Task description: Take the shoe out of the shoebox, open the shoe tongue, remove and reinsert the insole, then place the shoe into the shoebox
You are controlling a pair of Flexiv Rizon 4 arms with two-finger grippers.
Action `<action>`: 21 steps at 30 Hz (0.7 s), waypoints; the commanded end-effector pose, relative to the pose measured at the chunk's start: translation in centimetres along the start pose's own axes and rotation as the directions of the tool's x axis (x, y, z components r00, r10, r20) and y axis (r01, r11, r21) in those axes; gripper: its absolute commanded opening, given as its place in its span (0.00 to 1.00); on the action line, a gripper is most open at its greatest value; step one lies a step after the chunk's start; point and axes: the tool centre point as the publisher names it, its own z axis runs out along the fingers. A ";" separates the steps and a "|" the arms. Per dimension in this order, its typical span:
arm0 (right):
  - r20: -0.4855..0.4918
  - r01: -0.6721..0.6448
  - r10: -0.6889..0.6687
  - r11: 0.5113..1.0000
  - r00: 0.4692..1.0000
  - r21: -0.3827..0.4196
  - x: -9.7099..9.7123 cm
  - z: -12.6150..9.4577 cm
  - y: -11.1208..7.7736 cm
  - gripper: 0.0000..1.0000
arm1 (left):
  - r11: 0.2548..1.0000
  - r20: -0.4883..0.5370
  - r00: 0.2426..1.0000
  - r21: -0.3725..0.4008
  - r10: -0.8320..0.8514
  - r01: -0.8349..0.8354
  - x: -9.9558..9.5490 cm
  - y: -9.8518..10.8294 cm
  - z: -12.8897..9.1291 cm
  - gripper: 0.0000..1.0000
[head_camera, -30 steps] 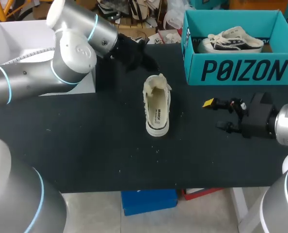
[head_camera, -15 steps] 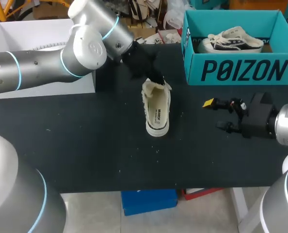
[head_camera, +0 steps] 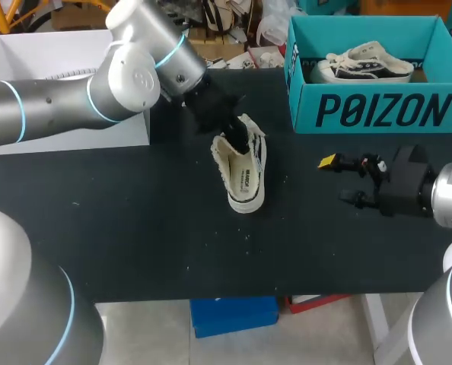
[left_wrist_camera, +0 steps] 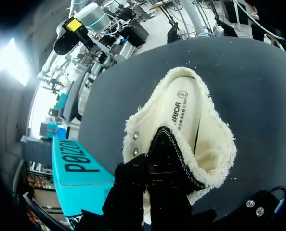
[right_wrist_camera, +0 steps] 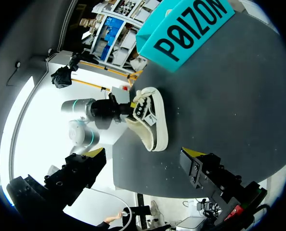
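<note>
Since a second ago the left arm has swung in from the far side and come down onto the shoe (head_camera: 241, 171), whose opening has turned toward the left and which now leans onto one side. That left claw (head_camera: 237, 137) sits at the shoe's opening, pressed against the black tongue (left_wrist_camera: 174, 154), which rises out of the fleecy lining straight up to it; its tips are hidden, so I cannot tell whether it is clenched. The shoe lies near the middle of the bench (head_camera: 135, 220), well apart from the teal shoebox (head_camera: 378, 110), where a second shoe (head_camera: 367, 65) lies. Right claw (head_camera: 339, 180) hangs released near the bench's right side, gripping nothing.
</note>
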 end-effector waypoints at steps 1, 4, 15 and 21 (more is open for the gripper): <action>0.002 -0.001 0.001 1.000 1.000 0.000 0.1 0.1 0.0 1.00 | 1.000 -0.001 1.000 -0.001 0.009 -0.009 -0.4 0.2 0.2 0.00; 0.002 -0.001 0.001 1.000 1.000 0.000 0.1 0.1 0.0 1.00 | 1.000 0.015 1.000 -0.009 0.025 -0.025 -1.3 0.5 -0.2 0.00; 0.002 -0.001 0.001 1.000 1.000 0.000 0.1 0.1 0.0 1.00 | 0.995 0.103 0.992 -0.085 0.067 -0.058 -4.3 0.8 -4.4 0.00; 0.002 -0.001 0.001 1.000 1.000 0.000 0.1 0.1 0.0 1.00 | 0.995 0.091 0.994 -0.088 0.053 -0.045 -2.3 -0.2 -5.7 0.00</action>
